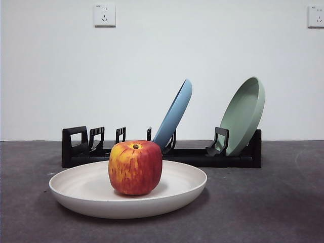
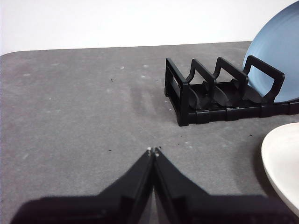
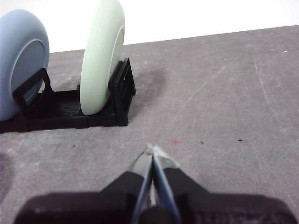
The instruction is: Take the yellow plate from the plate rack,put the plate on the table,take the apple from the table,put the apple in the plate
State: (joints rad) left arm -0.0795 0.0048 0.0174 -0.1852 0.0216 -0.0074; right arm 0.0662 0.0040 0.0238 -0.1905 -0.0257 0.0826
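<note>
Near the table's (image 1: 283,212) front edge: apple (image 1: 135,167) upright in yellow plate (image 1: 91,195). Behind, plate rack (image 1: 192,157) holds blue plate (image 1: 173,115) and green plate (image 1: 244,114), both tilted. Left gripper (image 2: 153,151) and right gripper (image 3: 152,150) clenched, holding nothing, over bare table.

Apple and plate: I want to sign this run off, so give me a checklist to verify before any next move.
1. Yellow plate flat on table: ok.
2. Apple upright in the plate: ok.
3. Left claw shut, holding nothing: ok.
4. Right claw shut, holding nothing: ok.
5. Blue plate and green plate standing in rack: ok.
6. Apple centred: cannot tell.
</note>
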